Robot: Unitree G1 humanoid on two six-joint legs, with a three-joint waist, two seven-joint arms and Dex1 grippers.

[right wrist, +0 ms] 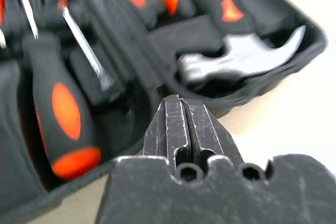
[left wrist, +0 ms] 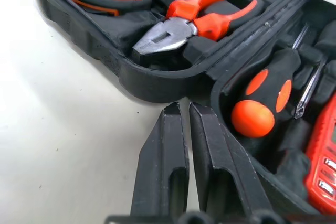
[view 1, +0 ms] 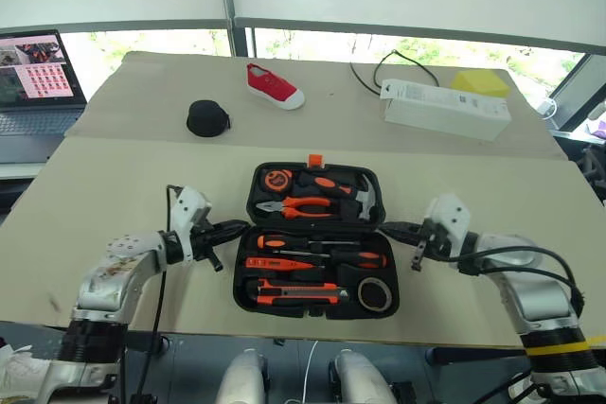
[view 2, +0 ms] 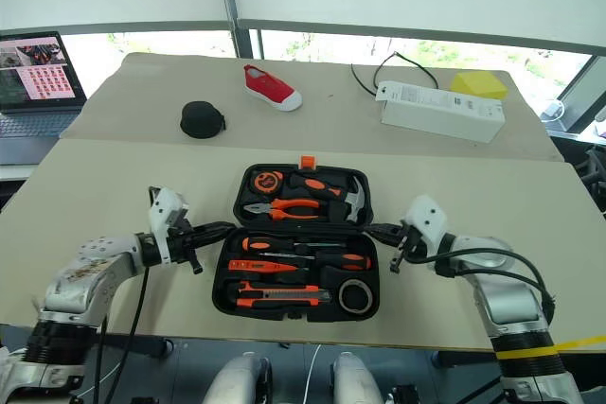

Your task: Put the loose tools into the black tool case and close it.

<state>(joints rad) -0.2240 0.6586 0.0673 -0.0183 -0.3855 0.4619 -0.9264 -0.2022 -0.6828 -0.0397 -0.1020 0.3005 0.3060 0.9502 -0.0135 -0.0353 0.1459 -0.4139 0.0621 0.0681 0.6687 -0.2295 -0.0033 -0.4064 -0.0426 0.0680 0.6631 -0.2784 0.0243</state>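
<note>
The case (view 1: 315, 238) lies open at the near middle of the table (view 1: 114, 196), screwdrivers (view 1: 317, 251) and knife (view 1: 295, 292) seated in its slots. The left gripper (view 1: 237, 228) and right gripper (view 1: 388, 229) point inward at its hinge ends, jaws nearly together, empty. Beyond lie a pouch (view 1: 207, 118), shoe (view 1: 275, 85), white box (view 1: 445, 108); a laptop (view 1: 38, 78) sits left.

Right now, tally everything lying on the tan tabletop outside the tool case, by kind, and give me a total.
Red shoe: 1
Black round pouch: 1
Long white box: 1
Yellow object, too far off to identify: 1
Black cable: 1
Total: 5
</note>
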